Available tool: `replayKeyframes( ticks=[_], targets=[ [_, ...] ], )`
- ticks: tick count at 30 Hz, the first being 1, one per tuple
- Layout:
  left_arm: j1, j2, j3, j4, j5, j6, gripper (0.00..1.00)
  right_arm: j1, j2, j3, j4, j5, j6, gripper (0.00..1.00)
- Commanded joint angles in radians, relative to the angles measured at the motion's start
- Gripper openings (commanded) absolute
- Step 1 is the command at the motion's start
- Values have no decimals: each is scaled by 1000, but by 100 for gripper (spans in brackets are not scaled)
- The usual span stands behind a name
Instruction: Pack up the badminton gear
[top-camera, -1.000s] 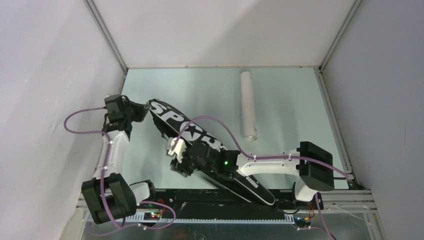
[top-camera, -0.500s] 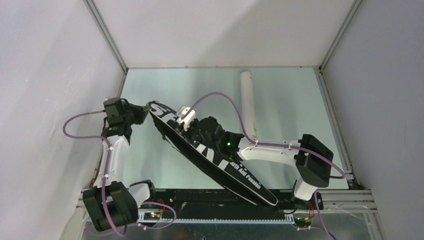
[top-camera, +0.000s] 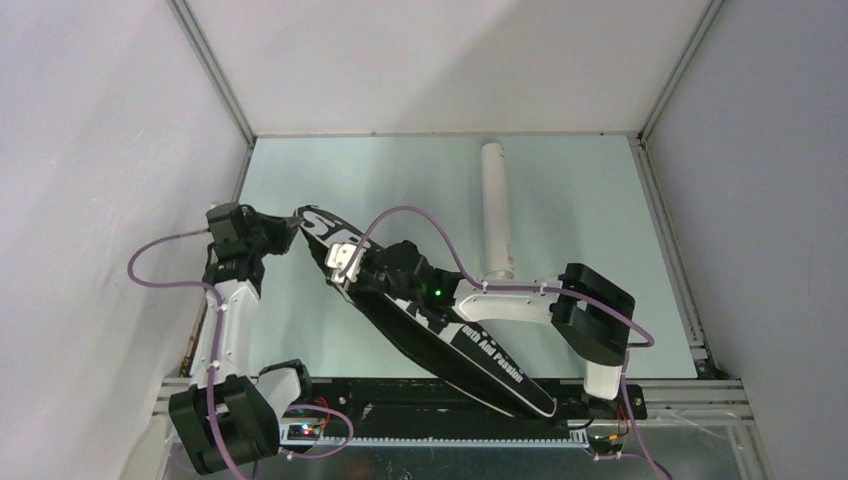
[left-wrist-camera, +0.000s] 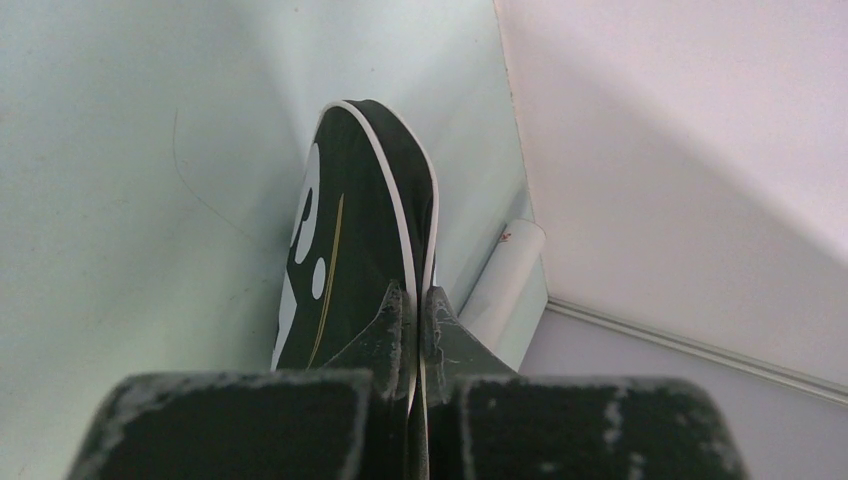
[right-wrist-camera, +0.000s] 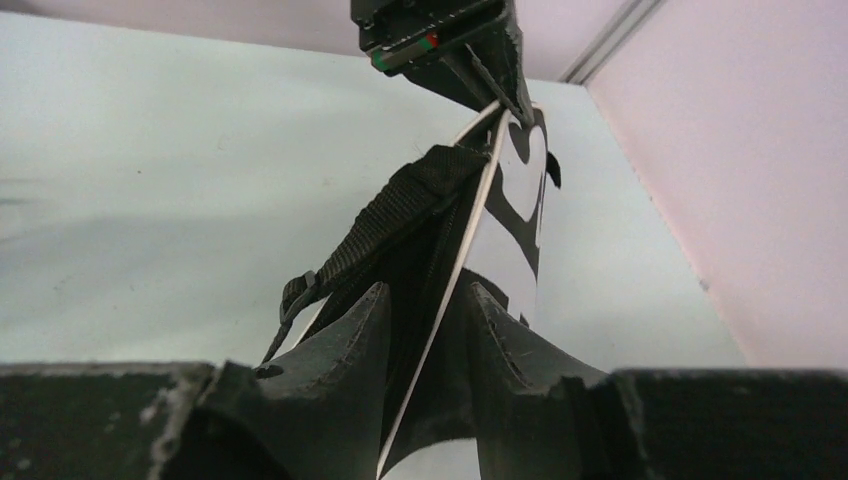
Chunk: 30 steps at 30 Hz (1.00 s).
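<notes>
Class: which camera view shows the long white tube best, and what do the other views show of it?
The top external view: the whole white tube shows, lying on the table apart from the black bag. The left wrist view catches only a short stretch beside the bag. The right wrist view shows none.

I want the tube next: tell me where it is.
Top view: the tube lies lengthwise on the table, far and right of centre, its near end just right of the bag.

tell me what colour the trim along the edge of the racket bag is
White, against the black racket bag; it shows best in the left wrist view.
</notes>
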Motion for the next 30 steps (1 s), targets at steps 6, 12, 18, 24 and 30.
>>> replayKeyframes(
  ticks=[6, 12, 18, 24, 30],
  targets=[
    [1, -94, 1, -76, 86, -26, 0, 2, 100, 96, 160, -73, -249, 35],
    [5, -96, 2, -98, 93, -19, 0, -7, 154, 135, 202, -60, -283, 36],
    [15, -104, 0, -105, 95, -19, 0, -12, 168, 137, 241, -68, -297, 40],
    [20, -113, -11, -101, 112, -33, 0, -13, 164, 136, 245, -99, -320, 41],
    [25, -121, -8, -115, 122, -38, 0, -17, 169, 136, 248, -114, -350, 42]
  ],
)
